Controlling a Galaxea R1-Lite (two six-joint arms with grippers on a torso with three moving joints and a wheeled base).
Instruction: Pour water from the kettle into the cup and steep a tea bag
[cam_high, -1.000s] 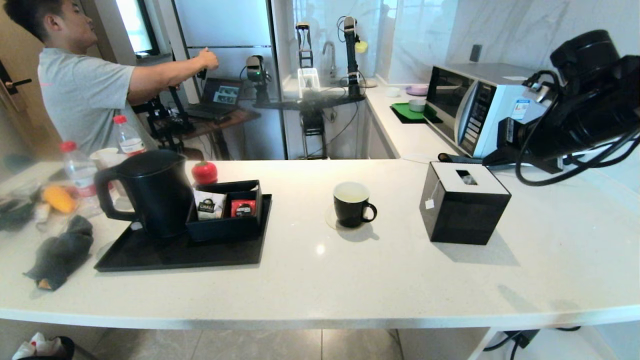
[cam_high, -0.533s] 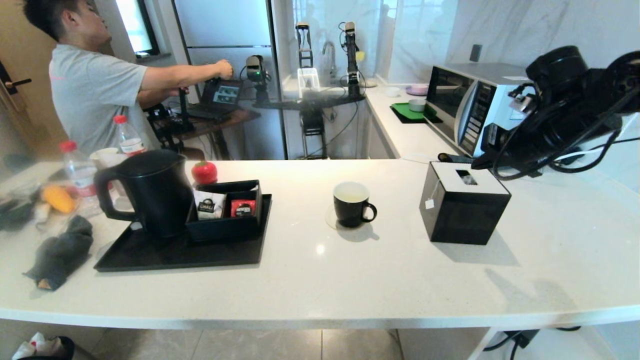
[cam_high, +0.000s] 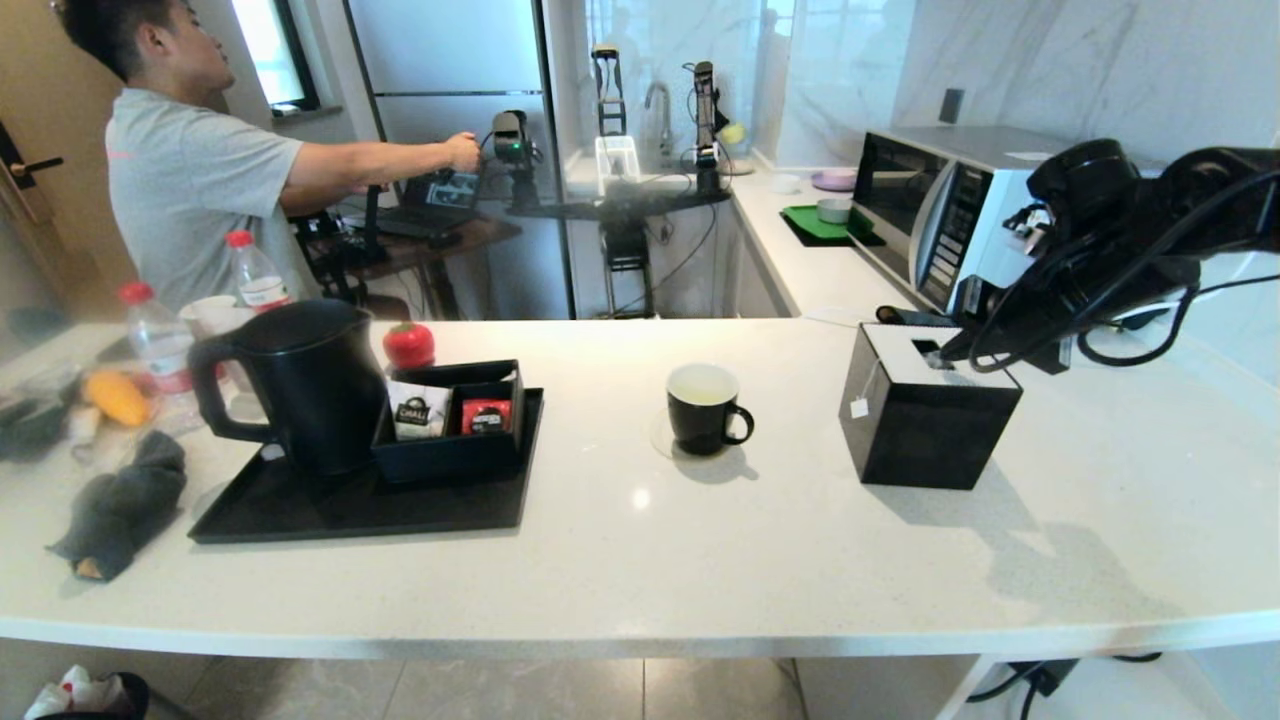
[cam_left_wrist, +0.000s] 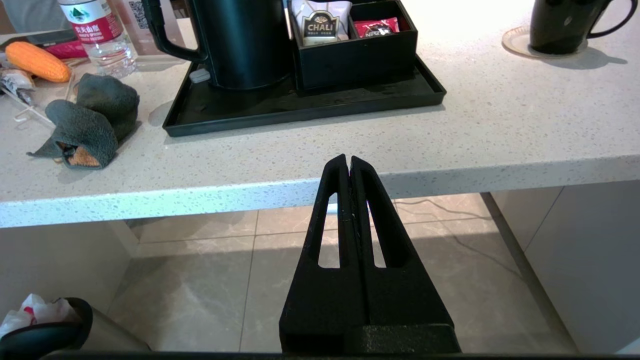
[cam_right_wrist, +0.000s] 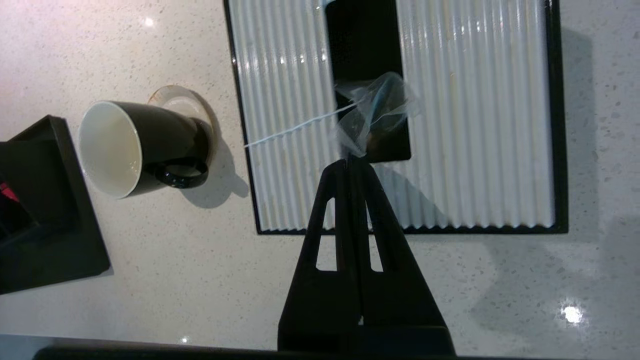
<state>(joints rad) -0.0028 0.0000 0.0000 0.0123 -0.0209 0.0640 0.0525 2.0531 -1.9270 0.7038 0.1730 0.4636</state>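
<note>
Right gripper (cam_right_wrist: 350, 161), fingers pressed together and holding nothing, hangs directly above the tissue box (cam_right_wrist: 480, 125), its tips just short of the tea bag (cam_right_wrist: 375, 112) that rests in the dark slot of the box's ribbed white top. The bag's thin white string (cam_right_wrist: 290, 131) trails across the ribs and over the box edge on the cup side, ending in a small tag that hangs down the box's side wall.

With the fingers closed, a descent from here would likely push the pouch down into the slot instead of catching it; the gripper must open first. A grasp that snags only the filmy pouch could tear it, and a dragged string could catch on the box rim.

Beside the box stands the cup (cam_right_wrist: 132, 147) on its saucer, pale liquid inside it, with bare table (cam_high: 700, 560) between the two, giving a short, unobstructed path. Well beyond the cup from the box, the kettle (cam_high: 300, 385) sits on a black tray (cam_high: 350, 510).

Left gripper (cam_left_wrist: 349, 161), also closed and empty, is parked below the table's front edge, far from the box.
</note>
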